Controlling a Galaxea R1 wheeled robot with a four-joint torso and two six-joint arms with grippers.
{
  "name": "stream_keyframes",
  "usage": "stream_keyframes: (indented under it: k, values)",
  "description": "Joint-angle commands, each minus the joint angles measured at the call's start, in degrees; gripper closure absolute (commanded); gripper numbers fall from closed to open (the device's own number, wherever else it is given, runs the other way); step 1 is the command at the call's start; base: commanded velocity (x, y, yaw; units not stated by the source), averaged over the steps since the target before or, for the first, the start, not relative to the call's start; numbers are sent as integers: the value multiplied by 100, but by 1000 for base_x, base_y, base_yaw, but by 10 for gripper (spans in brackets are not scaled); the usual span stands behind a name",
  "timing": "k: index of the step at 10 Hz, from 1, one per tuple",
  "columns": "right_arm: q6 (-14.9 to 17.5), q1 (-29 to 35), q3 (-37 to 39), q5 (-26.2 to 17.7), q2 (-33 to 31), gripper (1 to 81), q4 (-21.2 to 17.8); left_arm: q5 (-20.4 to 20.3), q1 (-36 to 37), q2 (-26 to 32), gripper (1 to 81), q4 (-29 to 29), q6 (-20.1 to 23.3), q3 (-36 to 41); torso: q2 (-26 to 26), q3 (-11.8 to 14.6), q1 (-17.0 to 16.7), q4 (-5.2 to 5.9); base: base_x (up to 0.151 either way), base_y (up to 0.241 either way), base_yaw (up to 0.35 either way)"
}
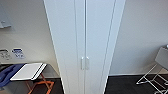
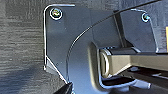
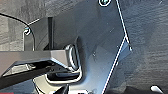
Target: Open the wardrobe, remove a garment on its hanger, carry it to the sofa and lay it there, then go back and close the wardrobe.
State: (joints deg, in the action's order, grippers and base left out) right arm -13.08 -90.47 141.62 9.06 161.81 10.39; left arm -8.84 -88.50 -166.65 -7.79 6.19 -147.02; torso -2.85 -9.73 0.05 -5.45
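Wardrobe [image 1: 85, 45] dead ahead, both doors shut, handles [image 1: 84, 63] meeting at its middle seam, so the opening isn't started. A table [image 1: 30, 71] sits left of it, a wire rack [image 1: 155, 77] right. Jaws' state: cannot tell.

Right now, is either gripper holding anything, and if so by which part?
It cannot be told; the fingers are hard to make out in the wrist views. In the head view the wardrobe stands shut, both handles untouched.

Wardrobe [image 1: 85, 42] — doors shut
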Motion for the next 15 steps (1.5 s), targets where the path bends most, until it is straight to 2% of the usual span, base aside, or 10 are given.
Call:
stream_keyframes:
  k: [1,15]
  values:
    - [34,94,-74,-308,-102,10,-2,348,100,52,10,-3,40,50,0,0,0,0,99,0,0]
    - [7,76,-100,-326,-137,10,-2,330,74,43,10,41,49,77,0,0,0,0,102,0,0]
